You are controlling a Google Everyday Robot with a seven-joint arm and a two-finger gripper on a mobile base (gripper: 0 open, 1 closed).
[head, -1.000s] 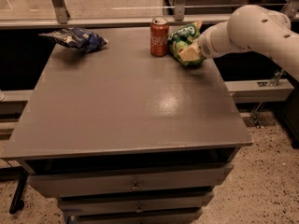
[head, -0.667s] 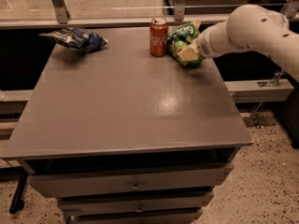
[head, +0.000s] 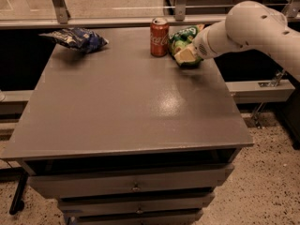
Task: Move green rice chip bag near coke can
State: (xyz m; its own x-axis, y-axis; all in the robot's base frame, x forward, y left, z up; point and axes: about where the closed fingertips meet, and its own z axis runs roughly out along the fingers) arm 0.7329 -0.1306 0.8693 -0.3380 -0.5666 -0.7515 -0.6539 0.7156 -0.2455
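At the rear of the bench [head: 131, 107], the hand [head: 187, 55] meets the green rice chip bag [head: 181, 35] just beside the coke can [head: 159, 31]; its grip we cannot tell. We judge this the placement stage.

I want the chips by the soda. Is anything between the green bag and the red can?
Nothing visible. The green rice chip bag sits close beside the coke can; the gripper is at the bag.

coke can [head: 159, 30] at table [head: 131, 107] back, green rice chip bag [head: 181, 36] just right, claw [head: 188, 56] at bag
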